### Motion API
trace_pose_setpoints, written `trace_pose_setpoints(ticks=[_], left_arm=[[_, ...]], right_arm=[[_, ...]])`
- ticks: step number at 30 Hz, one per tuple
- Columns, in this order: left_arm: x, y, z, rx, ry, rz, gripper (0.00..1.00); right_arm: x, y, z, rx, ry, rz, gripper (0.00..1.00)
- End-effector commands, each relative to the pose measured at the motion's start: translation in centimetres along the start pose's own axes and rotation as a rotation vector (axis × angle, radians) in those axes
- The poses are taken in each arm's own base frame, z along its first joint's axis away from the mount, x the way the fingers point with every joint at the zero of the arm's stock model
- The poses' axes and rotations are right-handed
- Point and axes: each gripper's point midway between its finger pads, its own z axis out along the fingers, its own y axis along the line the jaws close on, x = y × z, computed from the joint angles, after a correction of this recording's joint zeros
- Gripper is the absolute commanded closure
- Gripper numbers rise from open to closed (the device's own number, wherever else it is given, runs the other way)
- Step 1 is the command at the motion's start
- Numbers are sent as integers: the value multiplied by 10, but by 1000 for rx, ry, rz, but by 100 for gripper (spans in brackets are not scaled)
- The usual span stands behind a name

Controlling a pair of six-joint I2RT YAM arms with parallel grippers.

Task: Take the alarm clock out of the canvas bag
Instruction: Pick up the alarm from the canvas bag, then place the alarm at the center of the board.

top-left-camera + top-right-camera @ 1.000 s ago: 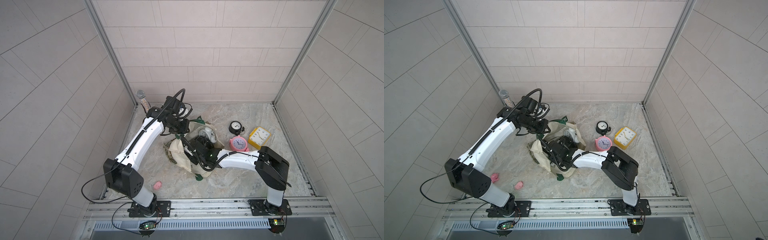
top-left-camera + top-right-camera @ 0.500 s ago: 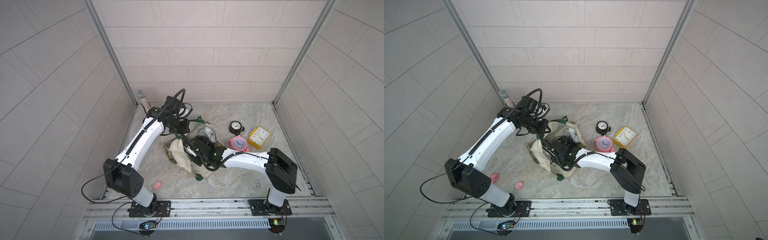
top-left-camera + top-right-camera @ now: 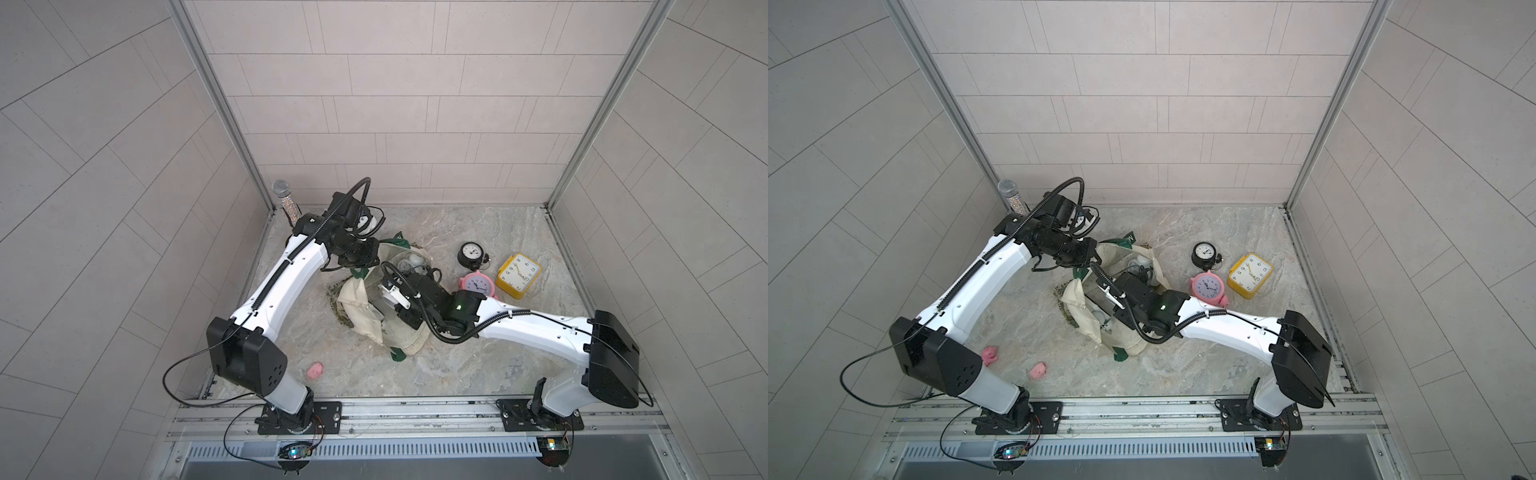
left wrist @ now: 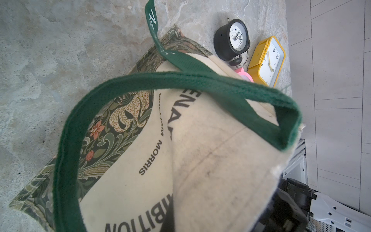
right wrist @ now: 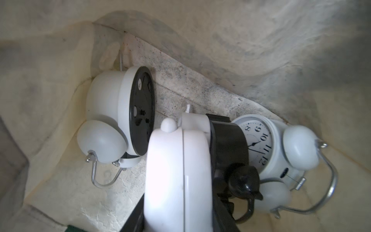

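Both arms stretch inward, left end effector (image 3: 371, 254) pinched shut, right end effector (image 3: 388, 291) tilted downward, its grip unclear

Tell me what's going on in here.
The left tool is shut on the canvas bag at its rim, beside a green handle, and holds the mouth up. The right tool is inside the bag, where a white alarm clock and a second white clock lie. Whether it grips one is unclear. A black clock, a pink clock and a yellow clock sit outside.

The cream canvas bag (image 4: 200, 160) carries dark print reading "MORRIS" and the partial word "IBITION". Its dark green strap handle (image 4: 152, 17) bears one white letter, N or Z. The white twin-bell alarm clock (image 5: 261, 140) dial shows numerals 8, 9, 10, 11, 12.
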Motion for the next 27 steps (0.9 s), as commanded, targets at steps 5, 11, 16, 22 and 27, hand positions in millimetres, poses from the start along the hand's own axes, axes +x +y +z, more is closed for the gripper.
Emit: trace_pose_setpoints(ticks=[5,11,16,22,27], left_arm=[[-10,-6,-8,18,-50,22,100],[-10,-5,-7,17,-47,22,100],[-10,-5,-7,19,-48,22,100],[-11,-5,-8,17,-50,22,100],[-10,-5,-6,17,-45,21,100]], right_arm=[[-15,-20,-45,43,-73,6,73],[-26,-30,-79,41,-147,37,74],[-35,-38,-105,19,-211,88,73],[-43,-63,-138,-21,-284,249,75],[-42,-96,-165,-63,-352,477,77]])
